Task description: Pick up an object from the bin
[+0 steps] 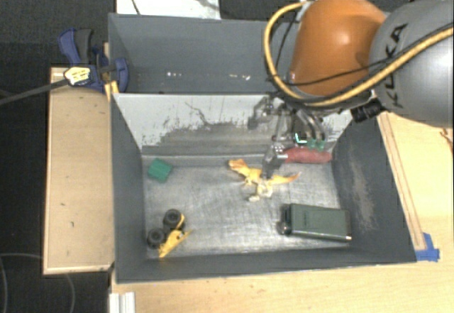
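Hovering tool (270, 166) over yellow toy (245, 171)

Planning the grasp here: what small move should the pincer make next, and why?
Probably ease straight down a little. The pincer sits just over the yellow toy figure lying mid-bin, nothing visibly held, and a red object lies close beside it, so a sideways shift risks bumping that.
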### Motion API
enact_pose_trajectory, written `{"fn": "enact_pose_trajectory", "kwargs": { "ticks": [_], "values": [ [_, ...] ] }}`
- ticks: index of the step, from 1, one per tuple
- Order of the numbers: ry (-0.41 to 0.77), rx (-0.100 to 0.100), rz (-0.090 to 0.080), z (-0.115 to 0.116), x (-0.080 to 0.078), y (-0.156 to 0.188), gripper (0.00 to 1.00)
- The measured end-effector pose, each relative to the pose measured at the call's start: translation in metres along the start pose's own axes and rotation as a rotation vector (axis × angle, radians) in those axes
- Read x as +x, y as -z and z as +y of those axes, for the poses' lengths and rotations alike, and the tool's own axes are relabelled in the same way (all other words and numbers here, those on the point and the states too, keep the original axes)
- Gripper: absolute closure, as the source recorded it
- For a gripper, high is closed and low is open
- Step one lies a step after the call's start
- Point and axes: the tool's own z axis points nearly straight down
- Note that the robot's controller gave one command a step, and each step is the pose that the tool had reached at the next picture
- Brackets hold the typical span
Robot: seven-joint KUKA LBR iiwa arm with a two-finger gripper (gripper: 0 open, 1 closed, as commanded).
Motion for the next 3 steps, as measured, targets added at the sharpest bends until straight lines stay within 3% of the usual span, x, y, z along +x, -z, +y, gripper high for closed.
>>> {"fn": "enact_pose_trajectory", "kwargs": {
  "ticks": [1, 2, 3],
  "values": [
    [-0.002, -0.001, -0.008, 0.000, -0.001, 0.005, 0.00],
    [-0.036, -0.001, -0.012, -0.016, 0.002, -0.068, 0.00],
    [-0.092, 0.000, -0.009, -0.045, -0.010, -0.078, 0.00]
  ]
}}
